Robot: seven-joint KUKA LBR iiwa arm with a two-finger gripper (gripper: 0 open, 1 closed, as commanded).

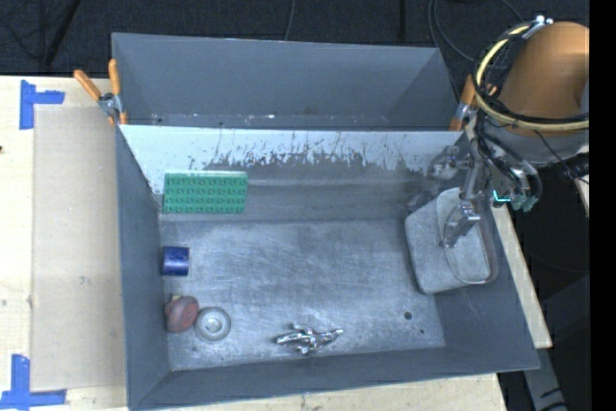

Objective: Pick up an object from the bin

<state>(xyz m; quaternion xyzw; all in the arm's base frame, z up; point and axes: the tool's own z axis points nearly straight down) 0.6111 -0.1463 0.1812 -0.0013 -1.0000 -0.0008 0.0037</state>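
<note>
Clear plastic container (pixel 435 267) at right end of bin (pixel 289 84) floor, edge against right wall. Right over its upper part, pincer (pixel 459 230); apart or together, cannot tell. Well apart at left: green studded plate (pixel 205 192), blue block (pixel 175 260), reddish lump (pixel 181 313) touching silver cap (pixel 213 322). By front wall, small metal piece (pixel 308 338).
</note>
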